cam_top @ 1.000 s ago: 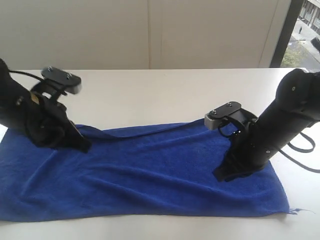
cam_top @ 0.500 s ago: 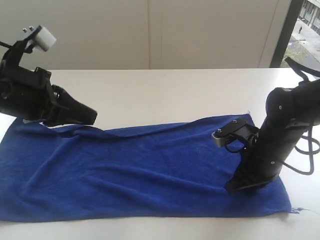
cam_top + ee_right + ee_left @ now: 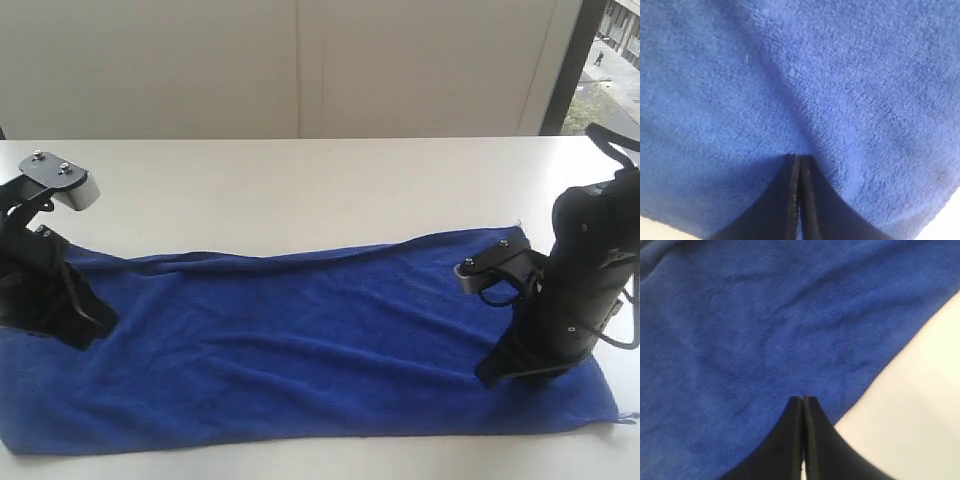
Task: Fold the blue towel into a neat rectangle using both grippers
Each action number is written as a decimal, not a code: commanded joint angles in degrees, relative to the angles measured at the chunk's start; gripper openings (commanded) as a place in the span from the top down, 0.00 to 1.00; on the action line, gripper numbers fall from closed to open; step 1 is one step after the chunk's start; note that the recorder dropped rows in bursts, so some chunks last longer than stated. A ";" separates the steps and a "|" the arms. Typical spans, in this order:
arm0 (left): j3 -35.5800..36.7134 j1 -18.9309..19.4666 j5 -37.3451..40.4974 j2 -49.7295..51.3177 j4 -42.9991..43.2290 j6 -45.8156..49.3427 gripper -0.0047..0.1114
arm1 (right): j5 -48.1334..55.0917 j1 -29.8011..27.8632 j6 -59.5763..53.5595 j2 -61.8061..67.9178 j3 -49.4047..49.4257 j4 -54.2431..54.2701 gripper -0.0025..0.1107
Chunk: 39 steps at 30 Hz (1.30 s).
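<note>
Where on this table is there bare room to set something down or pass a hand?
The broad stretch of table between the blue towel's far edge and the wall is free. Only a thin strip shows along the towel's near edge. The towel's two ends are crowded: the left gripper and right gripper sit there, both shut.

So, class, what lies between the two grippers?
Only the blue towel, spread flat from left gripper to right gripper; the exterior view shows nothing else there.
</note>
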 commanded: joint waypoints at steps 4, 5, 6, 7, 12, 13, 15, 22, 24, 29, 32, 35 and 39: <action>0.40 0.19 0.87 -0.54 3.93 -2.72 0.96 | 9.35 -1.00 12.29 1.04 2.27 -14.27 0.98; 0.40 0.19 1.02 -0.54 4.05 -2.72 0.96 | 10.12 -1.00 14.71 1.04 2.72 -16.36 0.98; 0.40 0.19 1.12 -0.54 4.05 -2.72 0.96 | 10.24 -1.00 17.10 1.04 3.01 -18.37 0.98; 0.40 0.19 1.24 -0.54 4.05 -2.72 0.96 | 10.24 -1.00 18.02 0.93 3.05 -18.83 0.98; 0.40 0.19 0.36 -0.44 4.05 -2.72 0.96 | 7.75 0.01 17.91 -2.84 2.70 -18.06 0.98; 0.40 0.19 -0.75 -0.44 4.05 -2.72 0.96 | 7.15 0.48 17.91 -4.05 2.44 -18.06 0.98; 0.40 0.19 -3.26 -0.44 4.05 -2.72 0.96 | 6.25 1.61 17.91 -7.36 1.36 -17.10 0.98; 0.00 0.19 -16.64 5.39 4.05 -9.41 0.96 | 0.80 8.90 -7.93 -15.23 -0.29 12.48 0.98; -2.18 0.66 -17.53 11.00 4.74 -9.41 0.96 | 0.37 12.47 -12.73 -14.26 -0.29 18.52 0.98; -10.18 0.77 -24.25 23.20 6.08 -9.41 0.96 | -1.65 17.75 -12.73 -10.18 -0.29 18.77 0.98; -15.58 2.62 -26.09 29.60 6.21 -9.79 0.96 | -1.79 17.87 -12.73 -7.80 -0.29 18.89 0.98; -19.07 4.85 -26.37 33.95 6.21 -9.79 0.96 | -2.37 17.87 -12.73 -6.37 -0.29 18.99 0.98; -21.86 6.46 -27.09 36.96 6.21 -9.61 0.96 | -1.94 17.87 -12.73 -5.23 -0.29 19.13 0.98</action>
